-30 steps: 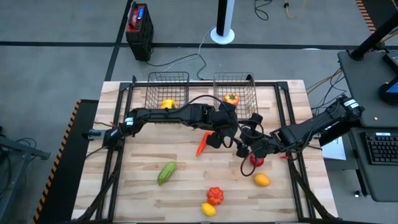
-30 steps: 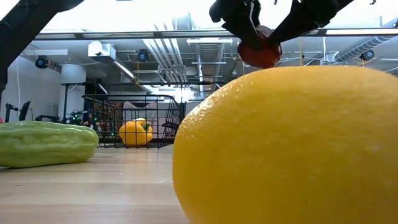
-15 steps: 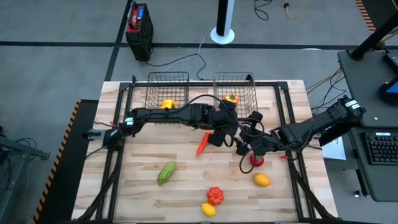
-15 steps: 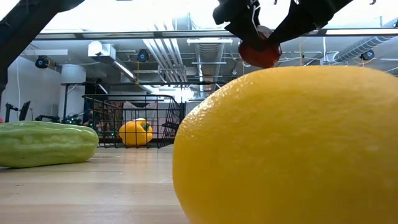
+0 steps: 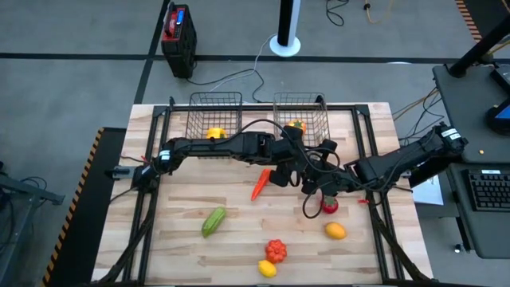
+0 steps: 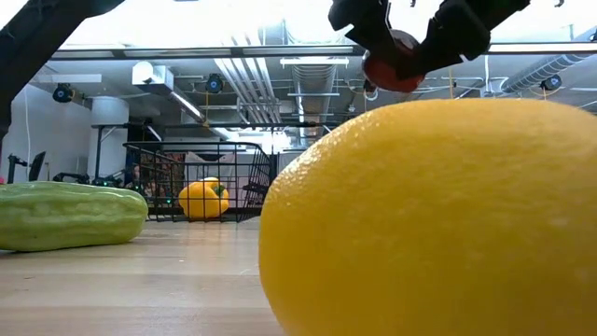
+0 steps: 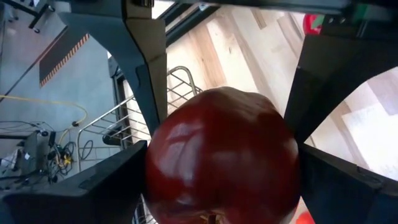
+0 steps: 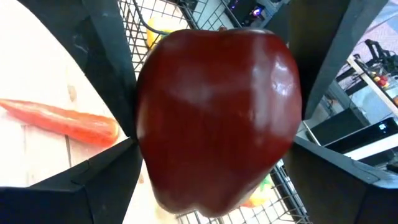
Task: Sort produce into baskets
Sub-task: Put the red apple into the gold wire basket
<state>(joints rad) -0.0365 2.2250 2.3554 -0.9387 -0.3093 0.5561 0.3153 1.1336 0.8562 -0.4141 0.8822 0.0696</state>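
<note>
A dark red apple (image 7: 221, 155) is held in the air over the middle of the table, between both grippers. My left gripper (image 5: 295, 175) reaches in from the left and my right gripper (image 5: 313, 183) from the right; both are shut on the apple (image 8: 217, 118). In the high view the grippers hide it. It shows high up in the low view (image 6: 392, 70). Two wire baskets stand at the far edge: the left one (image 5: 215, 108) holds a yellow pepper (image 5: 215, 133), the right one (image 5: 301, 105) an orange-and-yellow piece (image 5: 296, 125). My left gripper pinches the apple's two opposite sides (image 7: 163, 140) between its two fingers (image 7: 146, 74). The apple is lifted clear of the table. My right gripper pinches the apple's two opposite sides (image 8: 146, 134) between its two fingers (image 8: 109, 68). The apple fills the gap between them and is clear of the table.
On the table lie an orange carrot (image 5: 260, 183), a green cucumber (image 5: 213, 221), a tomato (image 5: 328, 205), an orange fruit (image 5: 336, 230), a red pepper (image 5: 276, 249) and a lemon (image 5: 267, 269). The lemon fills the low view's foreground (image 6: 429, 215).
My right gripper has gone a little toward the table's far edge, closer to my left gripper. The apple has risen slightly and stays clear of the table.
</note>
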